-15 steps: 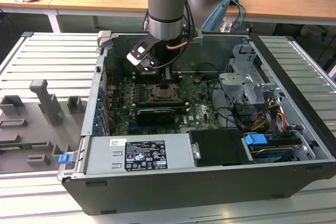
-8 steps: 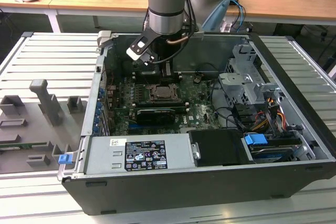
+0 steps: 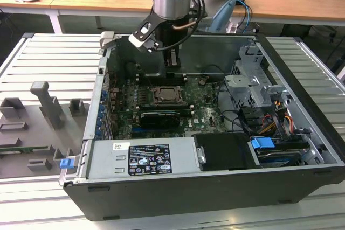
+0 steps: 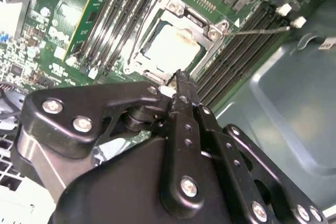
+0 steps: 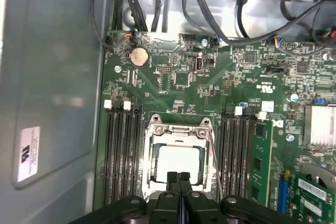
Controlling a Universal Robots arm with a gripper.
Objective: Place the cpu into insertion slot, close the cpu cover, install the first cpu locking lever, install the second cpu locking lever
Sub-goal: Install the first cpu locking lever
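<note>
The insertion slot (image 3: 167,96) sits mid-motherboard inside the open computer case. The pale square cpu (image 5: 178,162) (image 4: 170,45) lies in it in both wrist views. The silver cpu cover (image 5: 178,132) (image 4: 195,20) lies flat around it, so the chip shows through its window. A thin wire locking lever (image 4: 260,30) sticks out from the socket corner across the memory slots; another wire (image 4: 137,30) runs along the opposite side. My gripper (image 5: 178,177) (image 4: 179,75) (image 3: 171,64) hovers just above the socket's edge, fingers shut together with nothing between them.
Black memory slots (image 5: 122,150) flank the socket, and a green memory module (image 5: 259,161) stands beside them. Cables (image 5: 220,3) hang over the board's far end. A power supply (image 3: 143,159) and a drive cage (image 3: 253,82) fill the case. Grey fixtures (image 3: 48,106) stand outside it.
</note>
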